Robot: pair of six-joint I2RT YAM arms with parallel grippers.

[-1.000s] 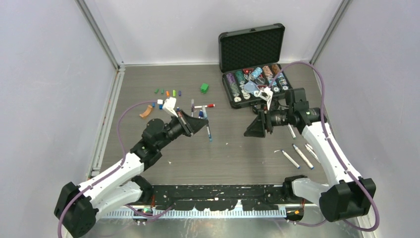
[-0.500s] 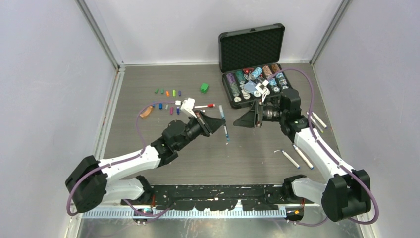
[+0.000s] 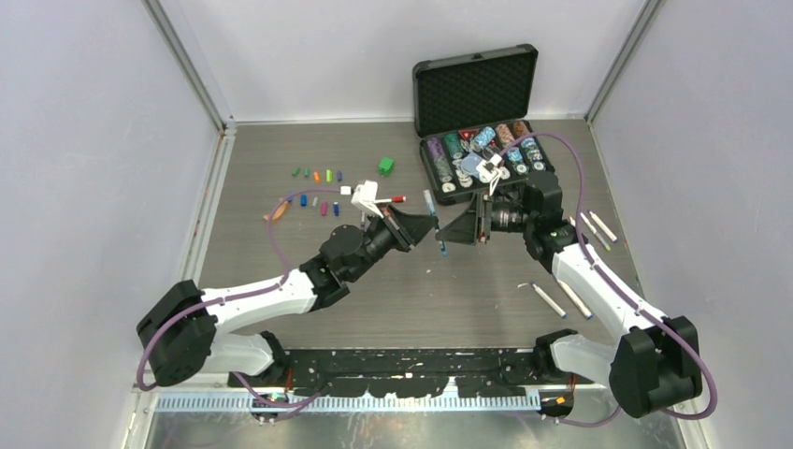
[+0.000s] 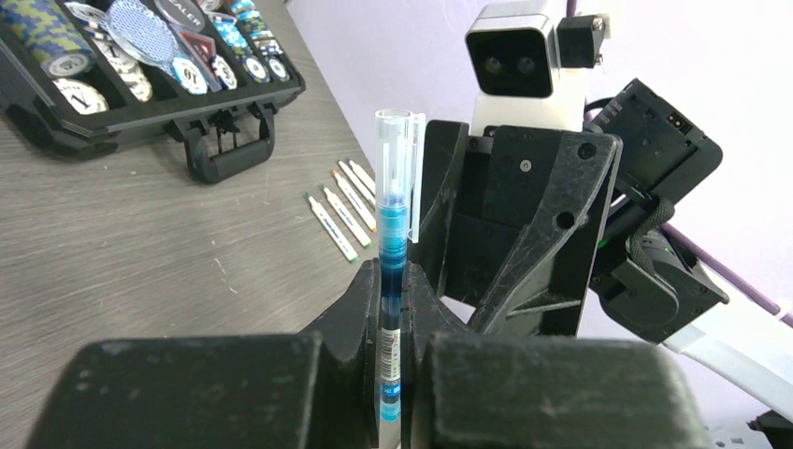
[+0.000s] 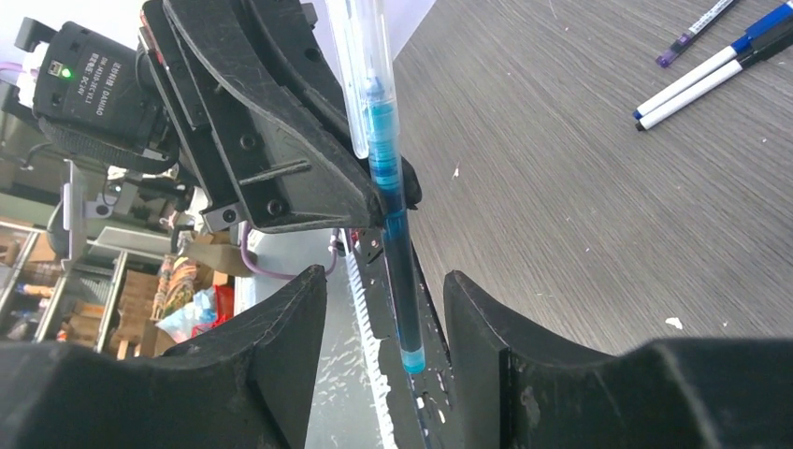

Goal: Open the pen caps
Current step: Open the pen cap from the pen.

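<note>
My left gripper (image 3: 430, 227) is shut on a blue pen (image 4: 391, 245) held over the middle of the table. The pen's clear cap (image 4: 394, 154) sticks out beyond the fingertips (image 4: 360, 309), still on the barrel. My right gripper (image 3: 450, 231) faces it from the right, open. In the right wrist view the blue pen (image 5: 385, 178) runs between the two fingers (image 5: 295, 318) with a gap on each side. Several small coloured pen caps (image 3: 316, 175) lie in rows at the back left. Other pens (image 3: 559, 297) lie at the right.
An open black case (image 3: 477, 89) of poker chips stands at the back right. A green cube (image 3: 385, 166) and a red-capped pen (image 3: 389, 199) lie behind the grippers. An orange piece (image 3: 274, 214) lies at the left. More pens (image 5: 711, 64) show in the right wrist view.
My left arm has carried the blue pen to the right, to the table's middle. The right gripper has come left to meet it, and the two now stand tip to tip.
</note>
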